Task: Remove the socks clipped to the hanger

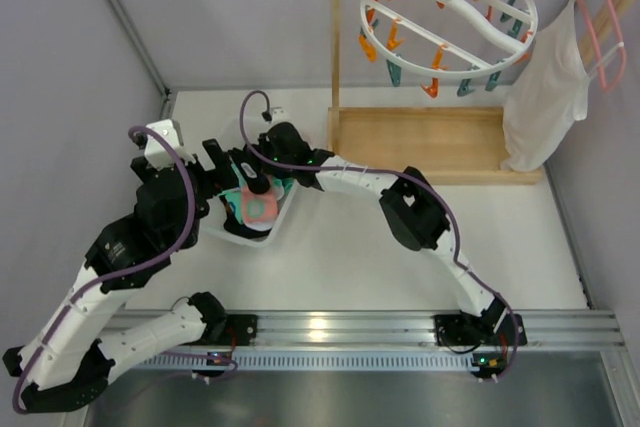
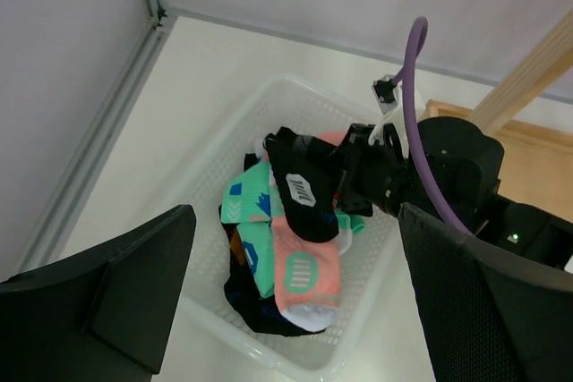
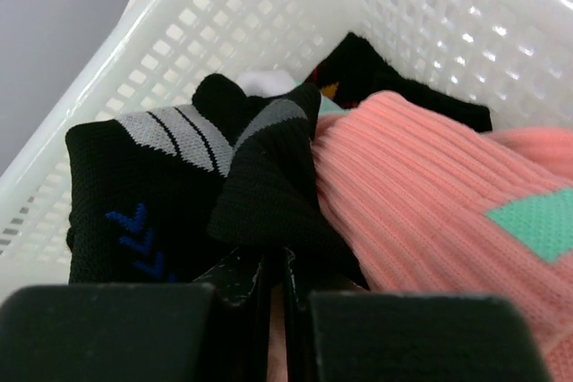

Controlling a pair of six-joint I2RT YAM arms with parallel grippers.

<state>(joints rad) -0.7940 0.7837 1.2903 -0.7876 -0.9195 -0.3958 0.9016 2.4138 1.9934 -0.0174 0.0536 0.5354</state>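
Right fingers were pinched shut on a black sock, low inside the white basket on the tabletop. Left fingers were spread wide, empty, hovering high above the tabletop. The other socks lay piled in it. The hanger hung on the wooden rail, well apart.

Risks: on release the fabric could snag on the fingers and drag out as the arm lifts; the right arm crowds the basket, so a bump could shove it.

Hard to tell: no socks showed on the clips, but the ring's far side overlaps itself. Lower socks were buried. The right fingertips were hidden by fabric.
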